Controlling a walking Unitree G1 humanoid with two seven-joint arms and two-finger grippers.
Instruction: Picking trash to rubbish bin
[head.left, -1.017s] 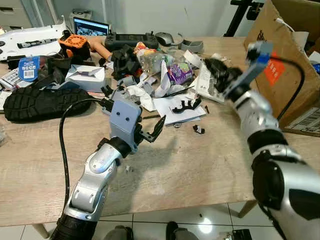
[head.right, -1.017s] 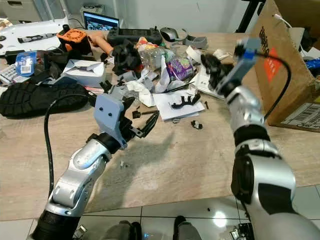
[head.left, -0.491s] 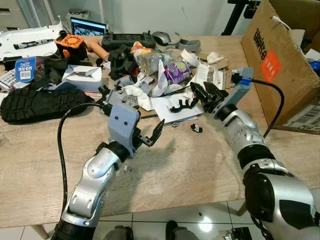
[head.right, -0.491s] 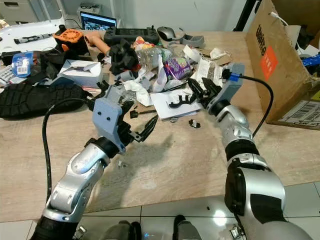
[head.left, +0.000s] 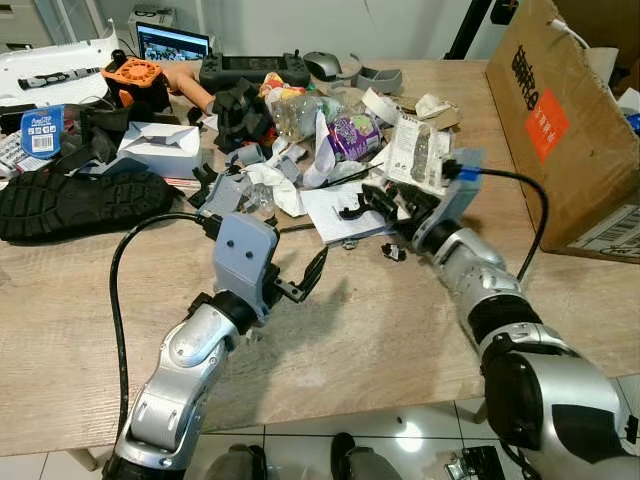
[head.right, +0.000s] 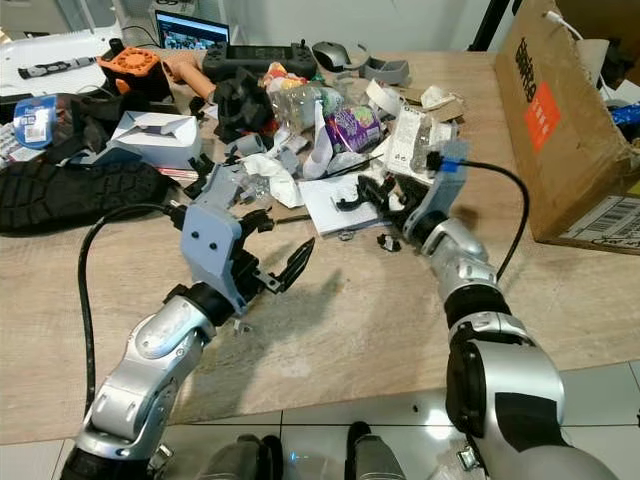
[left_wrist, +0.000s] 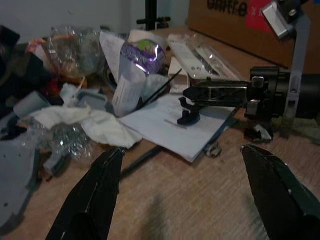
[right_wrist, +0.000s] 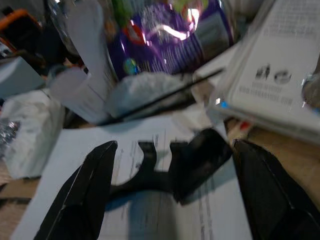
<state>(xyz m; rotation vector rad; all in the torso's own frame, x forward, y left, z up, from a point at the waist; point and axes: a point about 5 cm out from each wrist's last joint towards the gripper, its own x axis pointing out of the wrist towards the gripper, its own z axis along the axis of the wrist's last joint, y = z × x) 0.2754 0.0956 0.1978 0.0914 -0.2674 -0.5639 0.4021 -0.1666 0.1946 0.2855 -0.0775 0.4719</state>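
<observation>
A heap of trash lies mid-table: a purple wrapper (head.left: 355, 135), crumpled tissue (head.left: 270, 185), a blister pack (head.left: 415, 150) and a white paper sheet (head.left: 335, 222). On that sheet rests a black plastic piece (right_wrist: 167, 172). My right gripper (head.left: 385, 205) is low over the sheet and open, one finger on each side of the black piece without closing on it. My left gripper (head.left: 285, 275) hovers open above bare wood in front of the heap, holding nothing. A large cardboard box (head.left: 560, 110) stands open at the right edge.
A black treaded sole (head.left: 70, 205), a white carton (head.left: 165, 150), a controller (head.left: 250, 70) and a laptop (head.left: 170, 42) crowd the left and back. A small black scrap (head.left: 393, 250) lies beside my right wrist. Bare wood stretches along the near edge.
My right arm came down from beside the cardboard box to the paper sheet, and its fingers now straddle the black piece. The left arm barely shifted.
</observation>
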